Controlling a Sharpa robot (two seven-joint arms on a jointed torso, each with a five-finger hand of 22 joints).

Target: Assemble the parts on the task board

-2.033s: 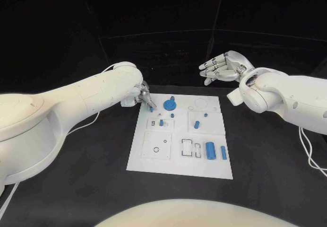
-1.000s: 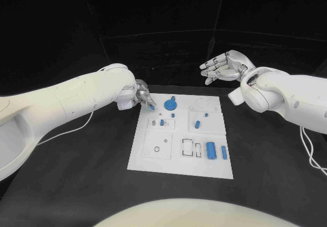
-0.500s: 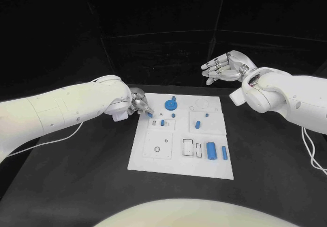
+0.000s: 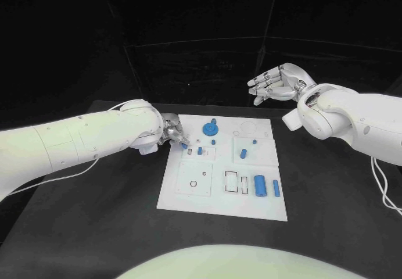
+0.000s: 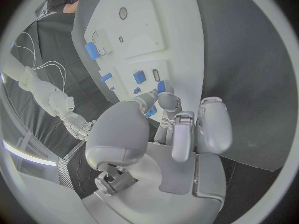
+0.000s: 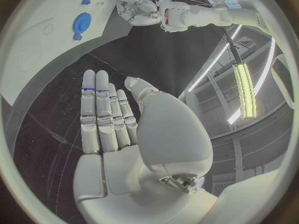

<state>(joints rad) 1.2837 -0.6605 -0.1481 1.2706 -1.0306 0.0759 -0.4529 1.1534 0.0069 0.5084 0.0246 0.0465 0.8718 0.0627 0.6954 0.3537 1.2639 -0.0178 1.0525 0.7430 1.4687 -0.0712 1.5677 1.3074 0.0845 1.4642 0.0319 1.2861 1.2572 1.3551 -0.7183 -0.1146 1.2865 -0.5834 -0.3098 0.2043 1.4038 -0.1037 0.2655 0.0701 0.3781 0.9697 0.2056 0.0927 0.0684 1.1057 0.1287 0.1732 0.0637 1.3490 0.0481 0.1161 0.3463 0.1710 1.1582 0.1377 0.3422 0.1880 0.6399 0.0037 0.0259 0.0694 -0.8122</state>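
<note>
**Left hand pinched a small blue part at the task board's far left corner**

Left hand (image 4: 173, 131) hovered at the far left corner of the task board (image 4: 193, 200), its fingers (image 5: 163, 102) curled together around a small blue part (image 4: 184, 142), which sat pinched at the fingertips just above the white plate's left edge. The left wrist view showed that blue piece (image 5: 161, 86) between the fingertips, right beside the board's small recessed slots.

The right hand (image 4: 277, 81) hung well above and beyond the board's far right corner, holding nothing, its fingers (image 6: 99, 114) straight and lying side by side with the palm flat.

The black table (image 4: 92, 221) carried the board at its middle, and dark walls closed the space behind it. On the board, a round blue gear-like part (image 4: 210, 126) stood near the far edge, just beside the left hand's fingertips. A small blue peg (image 4: 212, 141) lay behind the middle, a short blue piece (image 4: 242, 153) sat towards the right, and a tiny blue part (image 4: 199, 150) stood in a slot near the left edge. Near the right edge towards the front corner, a large blue cylinder (image 4: 259, 185) lay beside a slimmer blue pin (image 4: 275, 187), the two close but apart. A white cable (image 4: 75, 167) trailed across the table under the left arm.
</note>
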